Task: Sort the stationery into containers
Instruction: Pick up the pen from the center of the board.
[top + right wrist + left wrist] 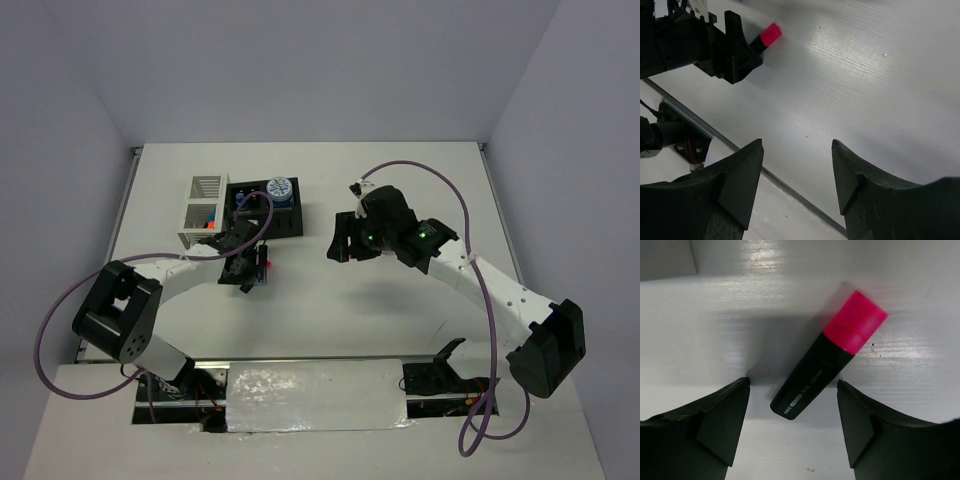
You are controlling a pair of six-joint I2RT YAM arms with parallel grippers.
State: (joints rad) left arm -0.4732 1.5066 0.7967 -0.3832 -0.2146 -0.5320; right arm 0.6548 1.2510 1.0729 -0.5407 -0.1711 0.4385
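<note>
A black highlighter with a pink cap lies flat on the white table, cap pointing up and right. My left gripper is open, and the highlighter's back end lies between its jaws without touching them. In the top view the left gripper is just in front of the black organizer, which holds a blue-white roll. The white organizer beside it holds orange-capped and blue-capped items. My right gripper is open and empty above bare table. The right wrist view shows the pink cap too.
In the right wrist view the left arm sits at the top left and the table's near edge runs diagonally below it. A pale corner shows at the top left of the left wrist view. Walls enclose the table on three sides.
</note>
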